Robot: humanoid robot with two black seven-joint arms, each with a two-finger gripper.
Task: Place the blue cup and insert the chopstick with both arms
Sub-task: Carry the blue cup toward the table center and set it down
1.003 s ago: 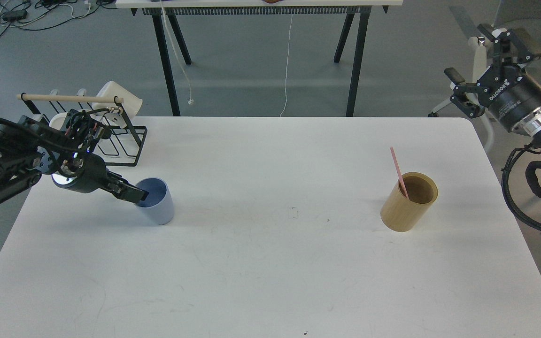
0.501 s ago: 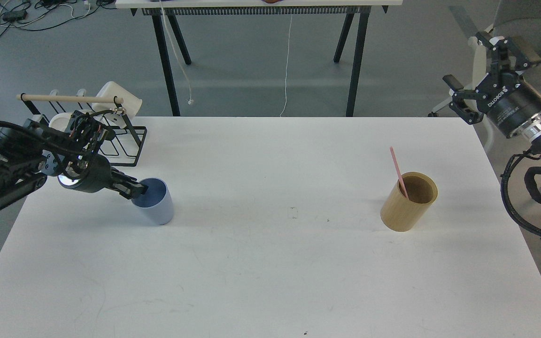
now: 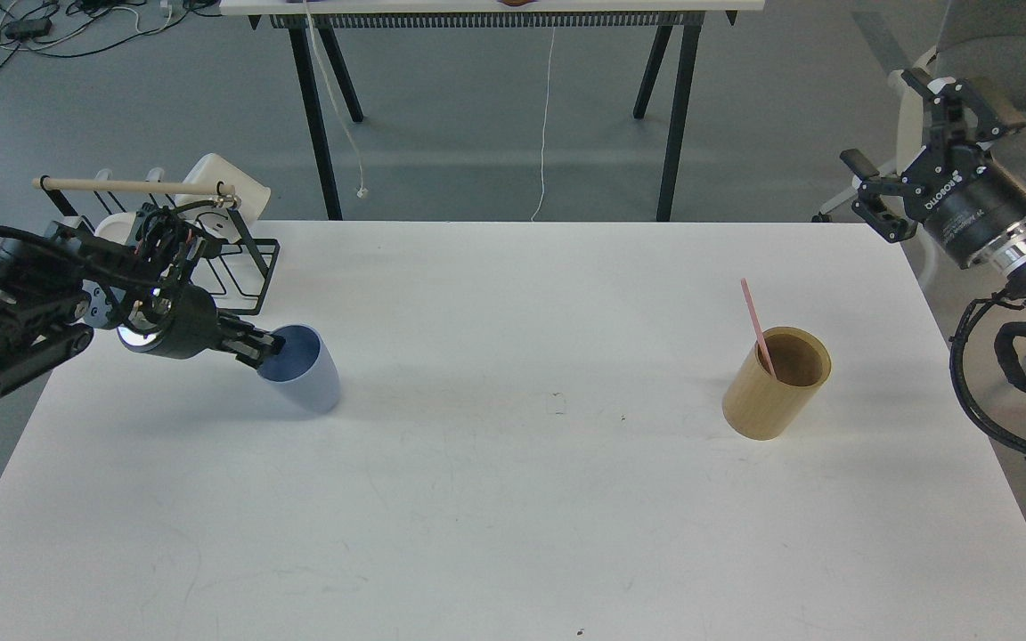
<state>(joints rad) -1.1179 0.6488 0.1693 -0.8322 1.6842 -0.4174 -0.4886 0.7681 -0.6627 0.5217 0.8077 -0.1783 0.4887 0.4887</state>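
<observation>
- Head view: white table (image 3: 513, 534) fills most of the frame; grey floor behind it, a second table on black legs (image 3: 495, 107) at top centre, with cables in the upper left corner
- Black wire rack (image 3: 228, 267) with a pale wooden dowel (image 3: 134, 186) sits at the table's upper left corner, white mugs (image 3: 228, 191) on and behind it
- Left gripper (image 3: 259, 345) at left of frame, just in front of the rack; its fingers pinch the near-left rim of the blue cup (image 3: 308, 383), one finger tip inside the mouth
- Blue cup is on the table left of centre, tilted, mouth leaning towards the gripper, base to the lower right
- Tan cylinder (image 3: 776, 387) stands upright at right of centre, well apart from the cup
- Chopstick (image 3: 755, 322) stands in the tan cylinder, leaning against its left inner wall, top end angled to the upper left
- Right gripper (image 3: 909, 133) at upper right, off the table edge, fingers spread wide, holding nothing
</observation>
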